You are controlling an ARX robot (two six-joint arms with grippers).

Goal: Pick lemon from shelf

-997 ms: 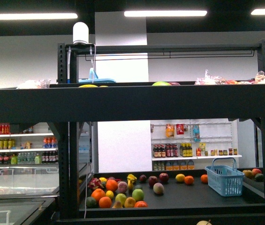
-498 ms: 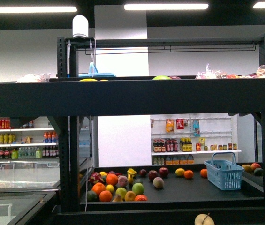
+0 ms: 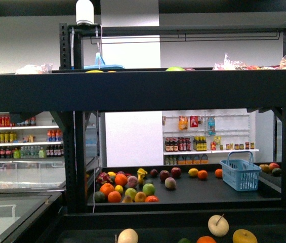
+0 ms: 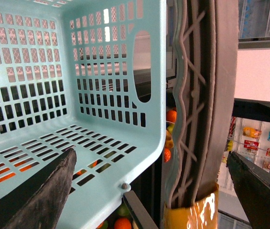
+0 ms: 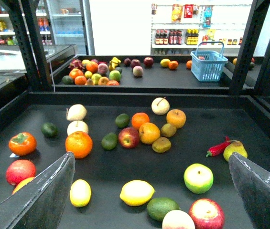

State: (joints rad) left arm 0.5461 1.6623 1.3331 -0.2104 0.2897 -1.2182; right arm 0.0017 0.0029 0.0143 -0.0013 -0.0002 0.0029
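The lemon (image 5: pixel 136 192), bright yellow and oval with a pointed end, lies on the near dark tray (image 5: pixel 197 138) of the black shelf (image 3: pixel 143 91). My right gripper (image 5: pixel 150 156) hangs open above that tray, with the lemon low between its two grey fingers (image 5: pixel 44 195) and untouched. A smaller yellow oval fruit (image 5: pixel 80 192) lies beside the lemon, close to one finger. My left gripper (image 4: pixel 151 152) is open too, close against a pale blue basket (image 4: pixel 53 95) and its handle (image 4: pixel 197 95), gripping nothing. Neither gripper shows in the front view.
Around the lemon lie a dark green lime (image 5: pixel 162 208), a green apple (image 5: pixel 198 177), a red apple (image 5: pixel 206 213) and an orange (image 5: pixel 79 144). Black posts (image 5: pixel 34 43) flank the tray. A blue basket (image 5: pixel 208 62) stands on the far tray among more fruit.
In the front view the whole rack has slid upward in the picture, and several fruits on the near tray have come into sight along the bottom edge.
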